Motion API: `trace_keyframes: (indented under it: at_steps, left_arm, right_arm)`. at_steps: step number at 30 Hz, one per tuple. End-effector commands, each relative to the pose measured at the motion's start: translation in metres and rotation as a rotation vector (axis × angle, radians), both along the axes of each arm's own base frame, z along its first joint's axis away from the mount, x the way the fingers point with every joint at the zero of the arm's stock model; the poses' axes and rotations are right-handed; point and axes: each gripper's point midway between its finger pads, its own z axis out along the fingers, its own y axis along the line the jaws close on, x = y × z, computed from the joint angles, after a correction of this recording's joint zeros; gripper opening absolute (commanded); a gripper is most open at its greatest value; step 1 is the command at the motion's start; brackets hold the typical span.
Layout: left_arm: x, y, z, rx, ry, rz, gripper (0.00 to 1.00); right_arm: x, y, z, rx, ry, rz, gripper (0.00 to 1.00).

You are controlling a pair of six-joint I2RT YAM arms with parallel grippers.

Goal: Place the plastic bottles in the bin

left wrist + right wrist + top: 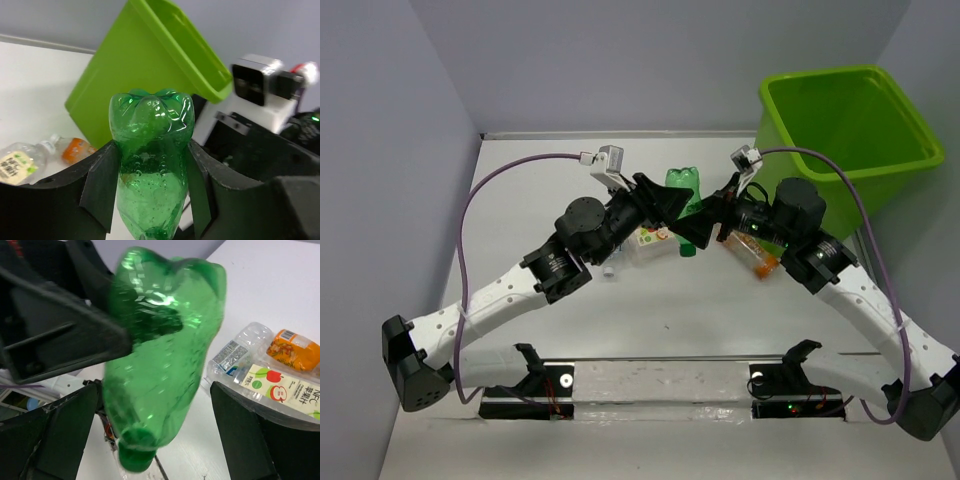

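- We see the left jaws pinching a translucent green plastic bottle [684, 186] on both sides of its body, with its lobed base sticking out past the tips.
- The right jaws are spread wide, one on either side of that same bottle. We cannot tell whether they touch it.
- Below both jaws, on the white desk [670, 320], lie a clear white-labelled plastic bottle [646, 240] and an orange plastic bottle [756, 258].
- The large lime-green rectangular plastic bin [820, 78] stands to the right of the right jaws.
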Motion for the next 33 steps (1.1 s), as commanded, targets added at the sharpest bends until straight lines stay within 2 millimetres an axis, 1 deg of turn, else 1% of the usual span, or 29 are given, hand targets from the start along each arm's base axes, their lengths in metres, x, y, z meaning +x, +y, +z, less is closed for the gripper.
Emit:
trace_keyframes:
  at_steps: [1,3,5,6,7,8,10,11,12,13,15,16,17,18,19,20,21,22,23,24,25,26,27,28,29,30,31,32,33]
  left_arm:
    - [-0.022,0.005,0.056,-0.158,-0.111,-0.054,0.18]
    - [-0.025,0.001,0.054,-0.162,-0.108,-0.077,0.18]
    - [-0.027,-0.002,0.051,-0.158,-0.105,-0.099,0.20]
    - [-0.027,-0.003,0.050,-0.155,-0.103,-0.102,0.21]
    - [-0.028,-0.001,0.051,-0.150,-0.110,-0.100,0.23]
    - [-0.027,0.002,0.050,-0.147,-0.112,-0.086,0.27]
    - [-0.024,0.009,0.046,-0.123,-0.105,-0.053,0.46]
    - [-0.019,0.016,0.048,-0.109,-0.106,-0.008,0.69]
    - [-0.016,0.020,0.046,-0.092,-0.099,0.021,0.79]
    - [-0.014,0.026,0.039,-0.053,-0.078,0.047,0.86]
    - [-0.006,0.044,0.036,-0.015,-0.066,0.141,0.99]
    - [-0.005,0.051,0.026,0.024,-0.044,0.169,0.99]
    - [-0.001,0.067,0.023,0.034,-0.034,0.239,0.99]
    - [0.000,0.076,0.018,0.048,-0.022,0.273,0.99]
    - [-0.003,0.088,0.012,0.063,-0.007,0.303,0.99]
    - [0.001,0.100,-0.006,0.095,0.020,0.362,0.99]
    - [0.002,0.109,-0.015,0.115,0.031,0.399,0.99]
    - [0.002,0.117,-0.035,0.165,0.075,0.428,0.99]
    - [0.003,0.126,-0.048,0.190,0.102,0.467,0.99]
    - [0.006,0.138,-0.068,0.237,0.134,0.527,0.99]
    - [0.006,0.145,-0.090,0.290,0.187,0.559,0.99]
    - [0.007,0.151,-0.103,0.321,0.210,0.583,0.99]
    - [0.009,0.157,-0.124,0.366,0.236,0.601,0.99]
    - [0.010,0.158,-0.135,0.391,0.253,0.602,0.99]
    - [0.011,0.154,-0.158,0.439,0.282,0.573,0.99]
    - [0.016,0.155,-0.165,0.447,0.294,0.576,0.99]
    - [0.017,0.154,-0.175,0.471,0.304,0.567,0.99]
    - [0.019,0.152,-0.192,0.515,0.331,0.560,0.99]
    - [0.021,0.152,-0.200,0.536,0.346,0.565,0.99]
  right_arm:
    - [0.011,0.000,0.002,-0.003,-0.041,-0.059,1.00]
    - [0.007,0.008,0.006,0.023,-0.040,-0.017,0.97]
    - [0.006,0.011,0.015,0.063,-0.052,-0.003,0.85]
    - [0.006,0.010,0.014,0.068,-0.049,-0.011,0.67]
    - [0.007,0.009,0.017,0.075,-0.053,-0.021,0.58]
    - [0.010,0.006,0.019,0.080,-0.060,-0.049,0.45]
    - [0.008,0.000,0.027,0.092,-0.078,-0.072,0.37]
    - [0.011,-0.003,0.027,0.082,-0.085,-0.098,0.32]
    - [0.012,-0.006,0.030,0.079,-0.090,-0.112,0.30]
    - [0.013,-0.009,0.040,0.082,-0.114,-0.132,0.30]
    - [0.024,-0.020,0.038,0.030,-0.119,-0.219,0.27]
    - [0.028,-0.025,0.043,0.020,-0.136,-0.249,0.26]
    - [0.036,-0.035,0.053,-0.004,-0.172,-0.320,0.26]
    - [0.041,-0.042,0.061,-0.015,-0.192,-0.363,0.25]
    - [0.044,-0.051,0.083,-0.019,-0.255,-0.408,0.25]
    - [0.057,-0.066,0.087,-0.053,-0.264,-0.501,0.25]
    - [0.065,-0.079,0.097,-0.068,-0.285,-0.573,0.25]
    - [0.071,-0.092,0.106,-0.084,-0.305,-0.632,0.24]
    - [0.078,-0.106,0.115,-0.100,-0.320,-0.696,0.24]
    - [0.092,-0.135,0.130,-0.133,-0.344,-0.815,0.24]
    - [0.099,-0.152,0.135,-0.156,-0.352,-0.872,0.24]
    - [0.107,-0.168,0.139,-0.170,-0.344,-0.932,0.24]
    - [0.123,-0.199,0.140,-0.210,-0.323,-1.037,0.23]
    - [0.130,-0.213,0.140,-0.228,-0.314,-1.091,0.24]
    - [0.138,-0.227,0.135,-0.262,-0.298,-1.138,0.23]
    - [0.149,-0.242,0.133,-0.291,-0.278,-1.209,0.23]
    - [0.155,-0.252,0.130,-0.309,-0.265,-1.243,0.23]
    - [0.159,-0.268,0.129,-0.328,-0.254,-1.289,0.23]
    - [0.163,-0.276,0.127,-0.343,-0.246,-1.314,0.24]
